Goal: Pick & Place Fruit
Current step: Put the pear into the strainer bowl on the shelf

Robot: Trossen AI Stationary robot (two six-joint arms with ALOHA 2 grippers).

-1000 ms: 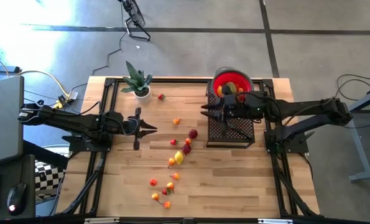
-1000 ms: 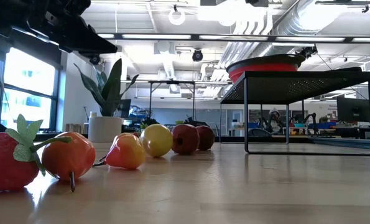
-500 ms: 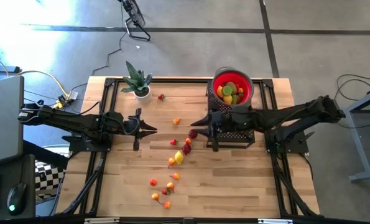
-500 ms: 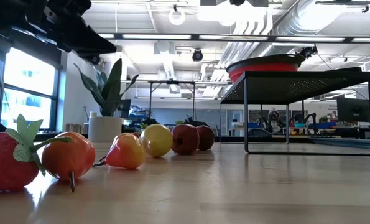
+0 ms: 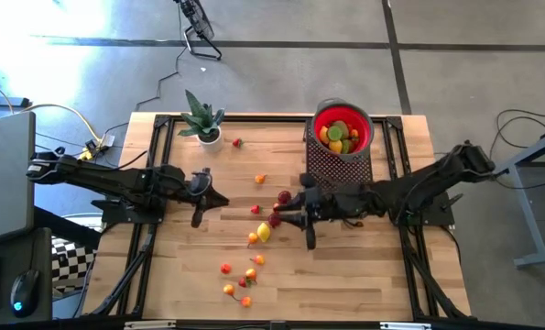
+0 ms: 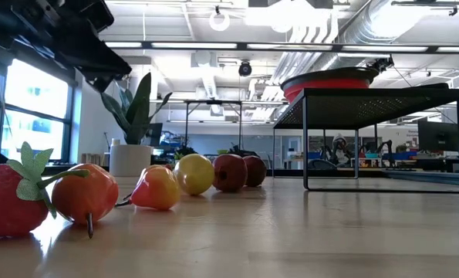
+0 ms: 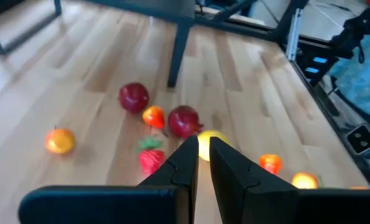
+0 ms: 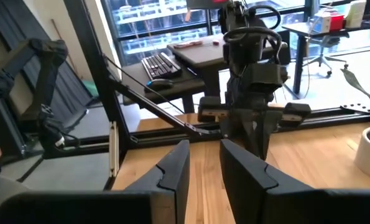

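Observation:
Small toy fruits lie loose on the middle of the wooden table: a red apple (image 5: 284, 196), a yellow lemon (image 5: 264, 232), an orange one (image 5: 259, 179), a strawberry (image 5: 237, 142) and a cluster near the front (image 5: 240, 280). Several more fill the red bowl (image 5: 320, 122), which stands on a black mesh stand (image 5: 338, 167). My right gripper (image 5: 276, 214) hovers level above the fruits beside the lemon. Its fingers (image 8: 172, 168) stand slightly open with nothing between them. My left gripper (image 5: 222, 198) is shut and empty, held above the table left of the fruits (image 7: 202, 142).
A potted green plant (image 5: 201, 122) stands at the far left of the table. Black frame rails (image 5: 148, 238) run along both sides. The near right part of the table top (image 5: 354, 275) is bare wood.
My right gripper has swung from over the mesh stand toward the table's near edge and left, sinking as it went. It now hangs over the loose fruits in the middle. My left gripper has rolled about its own axis while staying in place. No fruit has moved.

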